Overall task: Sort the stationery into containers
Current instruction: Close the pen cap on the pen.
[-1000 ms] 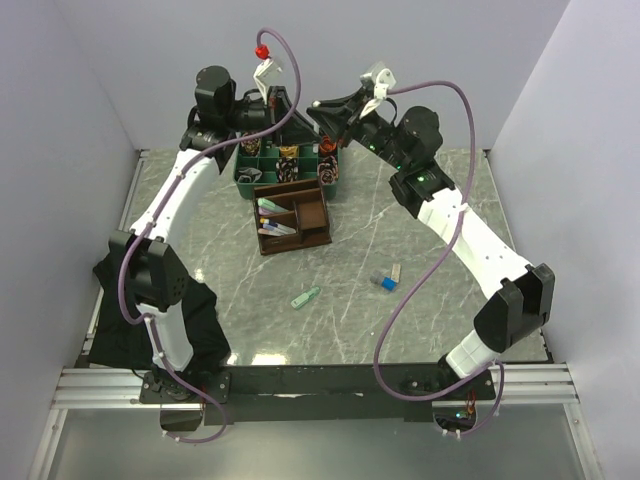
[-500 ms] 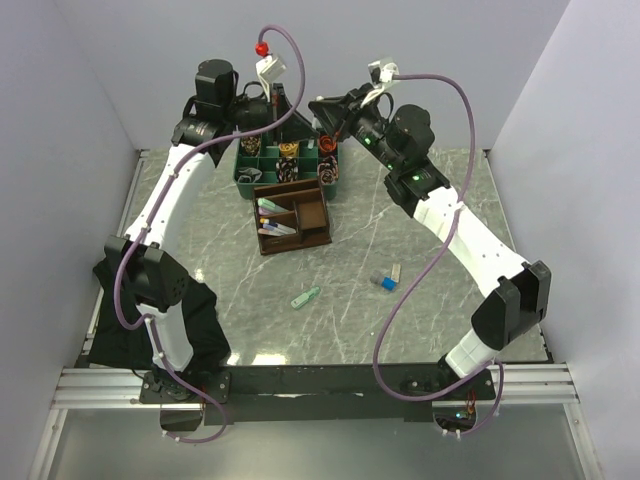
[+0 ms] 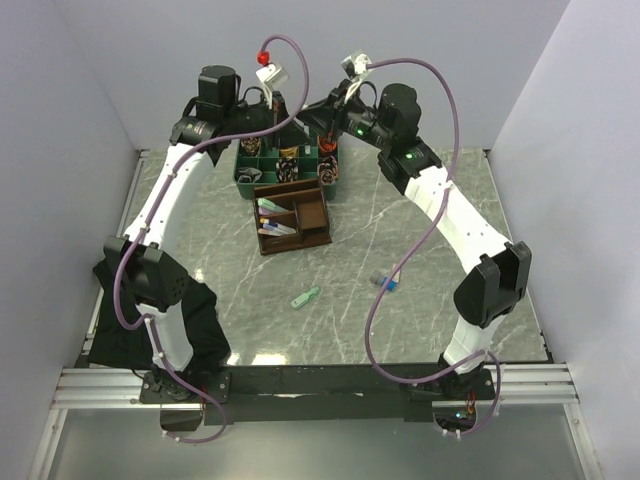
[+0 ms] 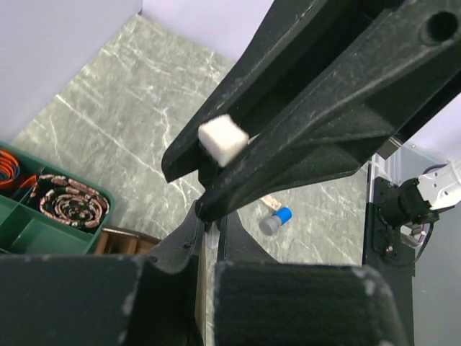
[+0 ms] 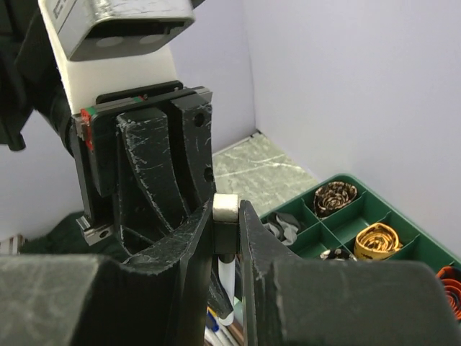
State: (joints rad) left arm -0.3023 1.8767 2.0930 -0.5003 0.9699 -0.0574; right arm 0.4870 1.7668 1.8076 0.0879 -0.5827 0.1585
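**Both arms raised at the far side of the desk [image 3: 430, 220], hands met tip to tip.** The right hand [image 5: 227, 216] is clenched on a white pen [image 5: 225, 277], which is gripped just under its pale cap and hung roughly upright. The left hand [image 4: 210, 225] is pressed fully shut. A white sliver is seen between its fingers, but whether that is the same pen cannot be told. The step is judged to be a transfer or joint steadying of the pen before it is placed in the brown organiser [image 3: 326, 215]. Coloured pens [image 3: 272, 208] are already lodged in the organiser's left compartments.

For a clean result, only one hand should be gripping before any travel, so that the pen is not twisted between two grips. The pen should be kept upright and brought over the pen compartment. It should be lowered until its tip is inside the walls, and only then released.

The green tray [image 3: 243, 182], filled with coiled items, is set just behind the organiser and appears under the hands in the top view. A pen dropped here would be misplaced. A mint-green clip [image 3: 306, 297], a grey-blue cylinder [image 3: 381, 281] and a small pale bar [image 4: 271, 202] just beside it are seen loose on the desk, well apart from the organiser. The right arm's purple cable [image 3: 368, 330] is draped across that pair in the top view.
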